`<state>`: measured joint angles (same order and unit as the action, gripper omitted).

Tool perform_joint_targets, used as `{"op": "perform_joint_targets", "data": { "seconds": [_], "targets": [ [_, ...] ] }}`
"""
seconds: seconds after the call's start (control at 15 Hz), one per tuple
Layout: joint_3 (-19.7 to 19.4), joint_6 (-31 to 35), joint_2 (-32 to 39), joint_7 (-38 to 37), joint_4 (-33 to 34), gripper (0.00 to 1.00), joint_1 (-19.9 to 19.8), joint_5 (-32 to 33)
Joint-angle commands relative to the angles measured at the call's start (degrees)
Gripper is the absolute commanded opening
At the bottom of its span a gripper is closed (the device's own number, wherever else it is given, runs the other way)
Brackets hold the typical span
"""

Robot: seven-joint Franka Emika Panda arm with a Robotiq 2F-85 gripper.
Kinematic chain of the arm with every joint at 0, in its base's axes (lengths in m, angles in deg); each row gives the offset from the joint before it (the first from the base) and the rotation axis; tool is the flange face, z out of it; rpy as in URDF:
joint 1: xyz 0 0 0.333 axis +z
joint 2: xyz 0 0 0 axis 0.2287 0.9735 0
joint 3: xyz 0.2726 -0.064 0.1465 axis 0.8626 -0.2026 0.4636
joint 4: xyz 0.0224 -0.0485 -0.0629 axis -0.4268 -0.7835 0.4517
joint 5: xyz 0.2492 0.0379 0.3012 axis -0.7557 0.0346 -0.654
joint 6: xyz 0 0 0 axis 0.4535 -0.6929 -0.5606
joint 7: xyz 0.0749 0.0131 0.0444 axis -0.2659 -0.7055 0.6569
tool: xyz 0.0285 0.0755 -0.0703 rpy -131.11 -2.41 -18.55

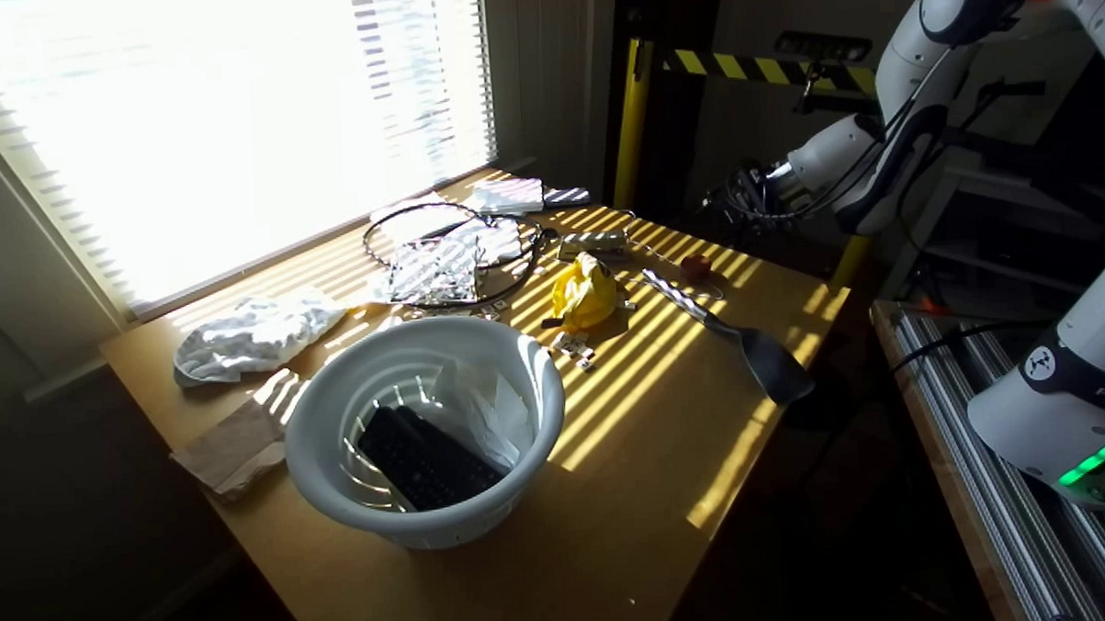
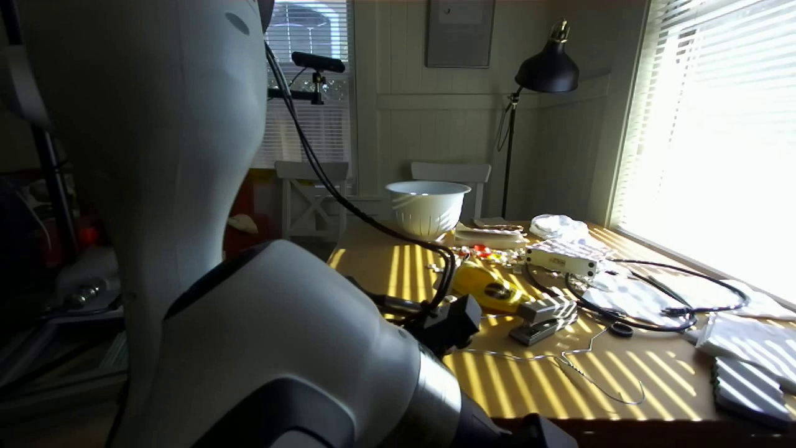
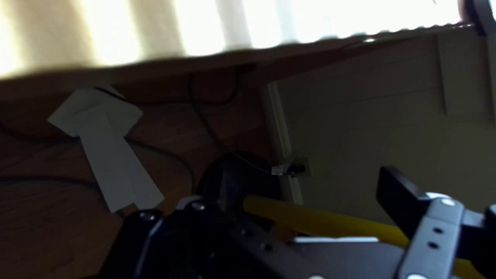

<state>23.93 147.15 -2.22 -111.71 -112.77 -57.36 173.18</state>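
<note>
My gripper (image 1: pixel 731 203) hangs in the air just past the table edge in an exterior view, with nothing in it. It also shows in an exterior view (image 2: pixel 507 376), its two black fingertips wide apart. In the wrist view the gripper (image 3: pixel 314 193) is open, with floor, wall and a yellow post (image 3: pixel 310 219) behind it. On the table near it are a grey stapler (image 2: pixel 544 317), a thin bent wire (image 2: pixel 575 364) and a yellow object (image 1: pixel 584 296). A black spatula (image 1: pixel 775 367) with a shiny handle lies by the table edge.
The wooden table (image 1: pixel 632 491) holds a white basket (image 1: pixel 310 475) with a black keyboard (image 1: pixel 424 462) and white paper inside. A white cloth (image 1: pixel 255 339), brown paper (image 1: pixel 236 446), a looped black cable (image 1: pixel 528 275) and small loose pieces lie around it. A bright window stands alongside.
</note>
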Motion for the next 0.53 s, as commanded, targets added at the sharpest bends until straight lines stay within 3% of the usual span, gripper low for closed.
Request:
{"op": "perform_joint_targets", "data": {
  "seconds": [0.0,0.2,0.4,0.47],
  "targets": [
    [0.7,-2.7,-9.0,14.8,-8.5,1.00,-0.2,-11.3],
    [-2.1,0.7,-15.7,27.5,-13.9,1.00,5.2,-22.4],
    [-8.3,6.5,-19.6,40.3,-18.6,1.00,14.9,-35.1],
    [-2.4,3.1,-15.8,34.3,-12.4,1.00,7.5,-28.0]
  ]
}}
